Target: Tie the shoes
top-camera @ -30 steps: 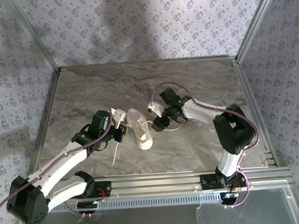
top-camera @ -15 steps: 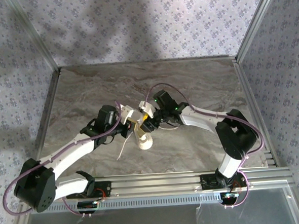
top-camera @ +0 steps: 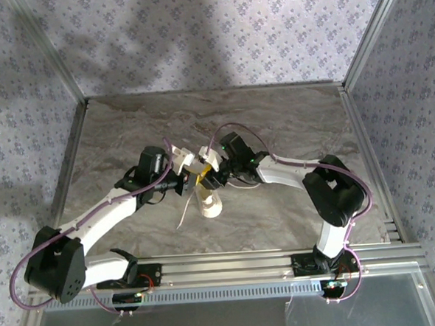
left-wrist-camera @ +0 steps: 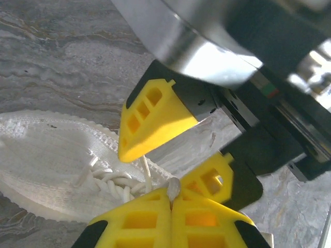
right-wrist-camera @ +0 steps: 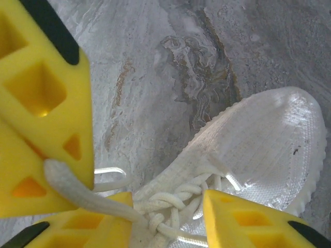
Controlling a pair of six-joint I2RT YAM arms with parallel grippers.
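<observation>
- Right now the shoe (top-camera: pixel 210 205) lies near the middle of the desk (top-camera: pixel 126 124), slightly toward the near edge. It is a small white knit sneaker with one end pointing at the near edge. In the right wrist view the shoe (right-wrist-camera: pixel 258 150) shows its ribbed sole edge and crossed lacing.
- One lace (left-wrist-camera: pixel 173 188) rises from the lacing, and the left jaws are clamped tight on it. In the right wrist view this same strand (right-wrist-camera: pixel 72 188) hangs from those pinched yellow pads down to the eyelets.
- The free tail of this lace (top-camera: pixel 182 217) trails from the left jaws toward the near edge.
- The right jaws stand partly apart, straddling the raised strand just above the lacing. From these views they do not look closed on it.
- A second ago the left arm (top-camera: pixel 102 214) sat just left of the shoe and the right arm (top-camera: pixel 292 175) just right of it, with their tips apart. Both have since swung in, and the two sets of jaws now nearly meet over the shoe.
- I judge this to be a handover or a crossing of the lace, with the left arm presenting the strand for the right jaws to take. The knot itself looks not yet formed, so the task is at an early stage.
- No brand, label or writing can be read on the shoe or on the arms.
</observation>
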